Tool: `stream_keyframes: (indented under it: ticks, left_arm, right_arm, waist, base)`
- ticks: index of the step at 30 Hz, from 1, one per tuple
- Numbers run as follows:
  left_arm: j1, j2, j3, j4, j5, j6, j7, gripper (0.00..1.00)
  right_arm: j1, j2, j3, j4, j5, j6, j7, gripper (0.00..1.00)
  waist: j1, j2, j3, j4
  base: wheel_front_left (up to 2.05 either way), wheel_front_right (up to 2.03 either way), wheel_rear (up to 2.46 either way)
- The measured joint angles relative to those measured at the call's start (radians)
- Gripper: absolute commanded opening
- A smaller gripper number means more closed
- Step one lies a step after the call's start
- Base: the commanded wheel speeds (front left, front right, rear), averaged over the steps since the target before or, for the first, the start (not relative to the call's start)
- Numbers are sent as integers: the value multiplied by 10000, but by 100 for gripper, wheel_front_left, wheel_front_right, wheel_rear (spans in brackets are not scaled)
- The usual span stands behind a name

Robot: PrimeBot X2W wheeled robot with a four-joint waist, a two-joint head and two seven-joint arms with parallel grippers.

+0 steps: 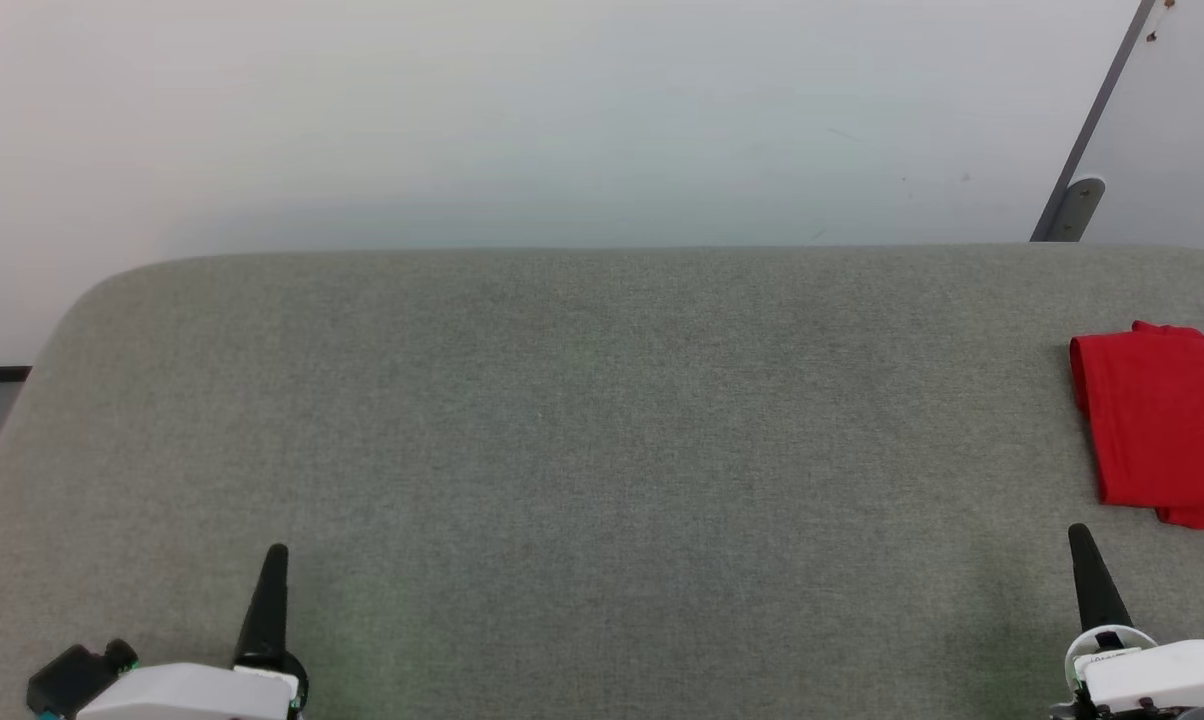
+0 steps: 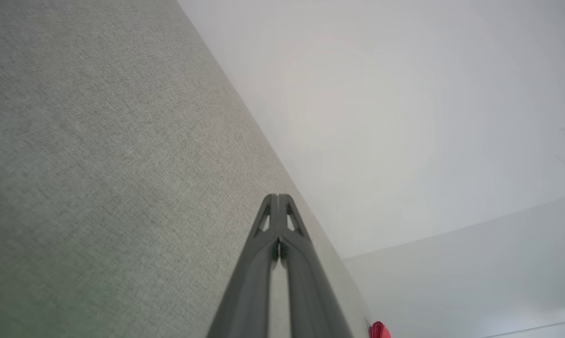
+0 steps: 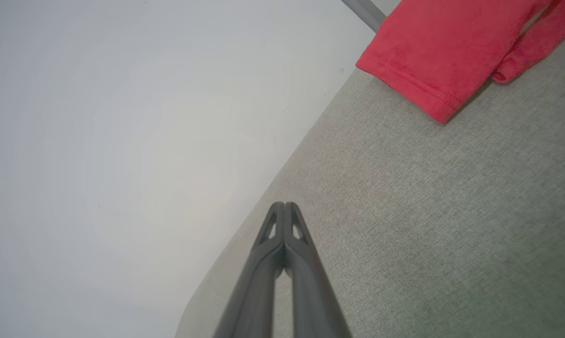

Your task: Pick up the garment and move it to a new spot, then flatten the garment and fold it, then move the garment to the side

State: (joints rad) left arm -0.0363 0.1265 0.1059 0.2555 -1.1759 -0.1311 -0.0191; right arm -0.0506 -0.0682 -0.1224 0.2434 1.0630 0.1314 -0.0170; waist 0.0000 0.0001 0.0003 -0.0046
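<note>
Your left claw hovers well above the near left of the counter, fingers pressed together and empty, pointing away over bare grey cloth. Leave it there; nothing on this side needs it. The middle of the counter holds nothing.

Your right claw is at the near right, also pinched together and empty, just short of the shirt. The shirt lies folded into a neat red block at the far right. It runs off the head view's edge, so you cannot tell how close it is to the counter's rim.

Judging by that, the fold and the move aside look done, and the only job left is to park cleanly. Steer the right claw clear of the near hem, since a brush there could drag the soft layers open. One lower layer peeks out at the near corner. If you tidy it, part the claw first and nudge it flat rather than pinching.
</note>
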Motion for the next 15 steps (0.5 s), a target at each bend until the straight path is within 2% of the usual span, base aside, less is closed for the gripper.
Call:
stream_keyframes:
  ticks: [15]
  left_arm:
    - [-209, -238, 25, -36, -1317, 0, 416, 0]
  right_arm:
    - [-198, 61, 17, 6, 1682, 0, 397, 0]
  waist:
    - [0, 0, 7, 12]
  base:
    - [0, 0, 0]
